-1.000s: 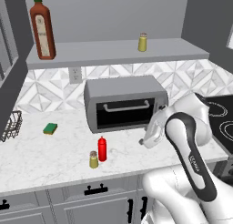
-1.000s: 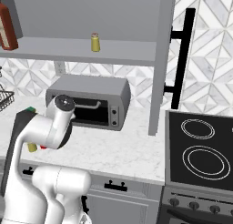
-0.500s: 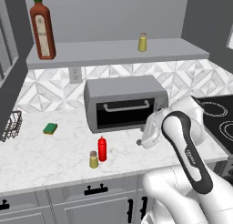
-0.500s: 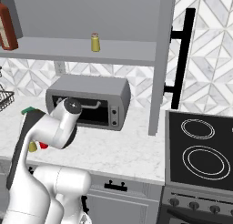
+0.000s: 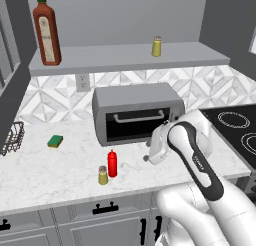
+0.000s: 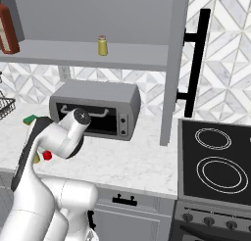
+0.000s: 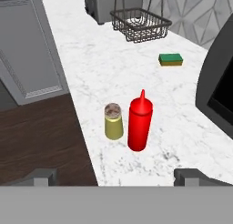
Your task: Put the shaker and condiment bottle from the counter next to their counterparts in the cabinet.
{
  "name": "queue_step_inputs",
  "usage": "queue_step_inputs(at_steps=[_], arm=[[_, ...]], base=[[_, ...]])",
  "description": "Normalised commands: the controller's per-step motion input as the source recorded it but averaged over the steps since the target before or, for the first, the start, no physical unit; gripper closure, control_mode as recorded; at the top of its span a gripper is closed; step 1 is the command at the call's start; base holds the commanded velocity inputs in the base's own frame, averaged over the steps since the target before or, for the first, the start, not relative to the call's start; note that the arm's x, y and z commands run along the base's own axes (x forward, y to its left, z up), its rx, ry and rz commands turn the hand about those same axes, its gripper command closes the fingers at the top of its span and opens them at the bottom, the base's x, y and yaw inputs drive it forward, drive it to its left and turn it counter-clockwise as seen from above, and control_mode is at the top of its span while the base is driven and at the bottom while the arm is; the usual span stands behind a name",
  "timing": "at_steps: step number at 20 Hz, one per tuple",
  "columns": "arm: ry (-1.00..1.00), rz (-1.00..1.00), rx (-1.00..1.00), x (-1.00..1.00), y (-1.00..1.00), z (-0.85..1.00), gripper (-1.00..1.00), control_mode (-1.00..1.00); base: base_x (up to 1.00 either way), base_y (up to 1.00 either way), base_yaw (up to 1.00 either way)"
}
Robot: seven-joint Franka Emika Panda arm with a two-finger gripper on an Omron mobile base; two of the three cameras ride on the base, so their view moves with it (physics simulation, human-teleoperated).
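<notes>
The gripper (image 7: 116, 175) has its fingers (image 7: 38, 176) spread wide with nothing between them, and it hangs above the counter (image 7: 113, 63) without touching anything. Straight ahead of the gap stand the shaker (image 7: 113, 121) and the condiment bottle (image 7: 139, 124), upright, just beside each other and clear of both fingertips. In the hand view the shaker lines up nearest the middle of the gap and the red bottle sits toward the right finger.

From the left base view the pair stands near the counter's front edge, left of the gripper (image 5: 149, 157), the shaker on the left of the bottle. Behind them sits the grey oven (image 5: 137, 112). Farther left lie a green sponge (image 5: 55, 140) and a wire basket (image 5: 11, 138).

Up on the cabinet (image 5: 130, 57) shelf stand the counterparts, well apart: the tall brown bottle (image 5: 46, 32) at the left, the second shaker (image 5: 157, 46) toward the right.
</notes>
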Motion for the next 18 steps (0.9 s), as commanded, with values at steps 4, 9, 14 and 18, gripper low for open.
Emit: queue_step_inputs(at_steps=[4,9,14,18], arm=[[0.00,0.08,0.01,0.16,0.18,-0.25,-1.00,-1.00],[0.00,0.14,0.00,0.04,0.15,-0.26,-1.00,-1.00],[0.00,0.05,0.00,0.14,0.25,-0.11,-1.00,-1.00],[0.00,0.00,0.00,0.19,0.24,-0.04,-1.00,-1.00]], base=[[0.00,0.00,0.00],[0.00,0.00,0.00],[0.00,0.00,0.00],[0.00,0.00,0.00]])
